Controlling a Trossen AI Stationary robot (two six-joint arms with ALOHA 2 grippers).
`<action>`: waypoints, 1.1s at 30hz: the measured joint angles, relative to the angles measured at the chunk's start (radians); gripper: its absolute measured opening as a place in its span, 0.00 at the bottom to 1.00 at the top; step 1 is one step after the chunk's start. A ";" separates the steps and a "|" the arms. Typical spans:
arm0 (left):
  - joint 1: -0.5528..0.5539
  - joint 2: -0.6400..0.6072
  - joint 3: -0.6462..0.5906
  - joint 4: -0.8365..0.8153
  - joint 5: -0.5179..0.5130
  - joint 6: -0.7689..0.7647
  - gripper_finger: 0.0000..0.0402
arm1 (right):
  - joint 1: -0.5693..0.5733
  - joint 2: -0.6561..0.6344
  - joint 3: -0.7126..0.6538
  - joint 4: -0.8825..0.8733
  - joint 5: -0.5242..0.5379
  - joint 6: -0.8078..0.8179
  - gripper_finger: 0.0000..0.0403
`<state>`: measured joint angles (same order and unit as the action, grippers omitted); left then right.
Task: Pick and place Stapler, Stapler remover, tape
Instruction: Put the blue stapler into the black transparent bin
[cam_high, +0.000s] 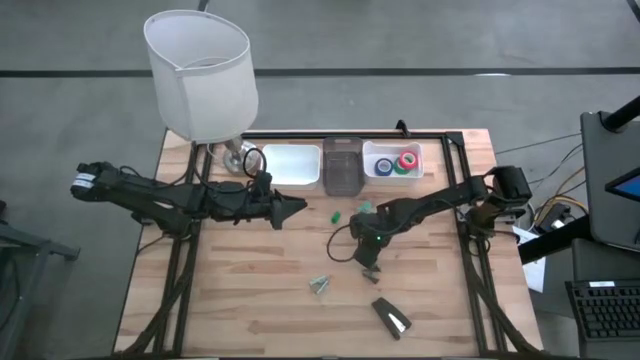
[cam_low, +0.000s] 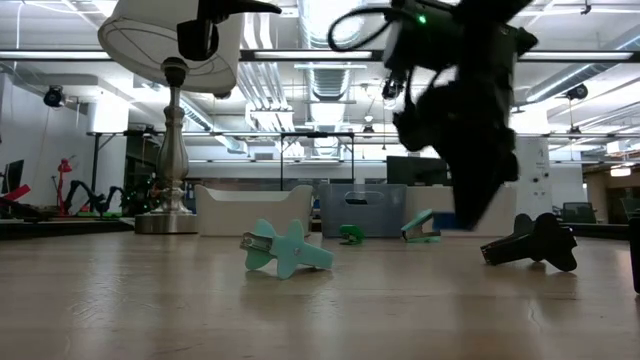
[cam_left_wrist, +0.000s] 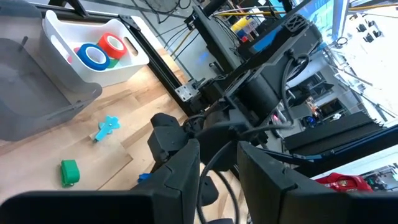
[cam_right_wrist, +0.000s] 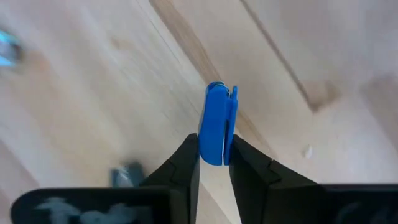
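The right gripper hangs nose-down over the middle of the counter, its fingers pinching a small blue remover by its flat sides, the piece standing on edge between them. It looks like light, stiff plastic with smooth faces, so it could twist or slip if the pinch sits too near one end; a hold across the broad middle seems safest.

The stapler lies on the counter nearest the front edge, well apart from the bins. It is probably the heaviest item, rigid and narrow, and best taken across its width near mid-length. A teal remover lies mid-counter; a green one and another teal one lie nearer the bins.

The tape rolls already sit in the white bin at the back, beside a grey bin and another white tray.

The left gripper waits over the counter's left half, its fingers partly spread and holding nothing.
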<state>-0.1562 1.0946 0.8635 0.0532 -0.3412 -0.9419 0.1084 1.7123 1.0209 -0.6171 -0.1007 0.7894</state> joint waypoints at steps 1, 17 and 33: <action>0.000 0.000 0.000 0.000 0.000 0.000 0.27 | -0.006 0.000 0.019 -0.001 0.000 -0.008 0.16; 0.000 0.000 0.000 0.000 0.000 0.001 0.27 | -0.303 0.006 0.337 -0.056 0.112 -0.202 0.18; 0.000 -0.002 0.000 -0.001 0.000 -0.001 0.27 | -0.590 0.216 0.474 -0.128 0.031 -0.223 0.18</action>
<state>-0.1562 1.0931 0.8635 0.0522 -0.3416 -0.9431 -0.4815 1.9285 1.4944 -0.7451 -0.0694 0.5660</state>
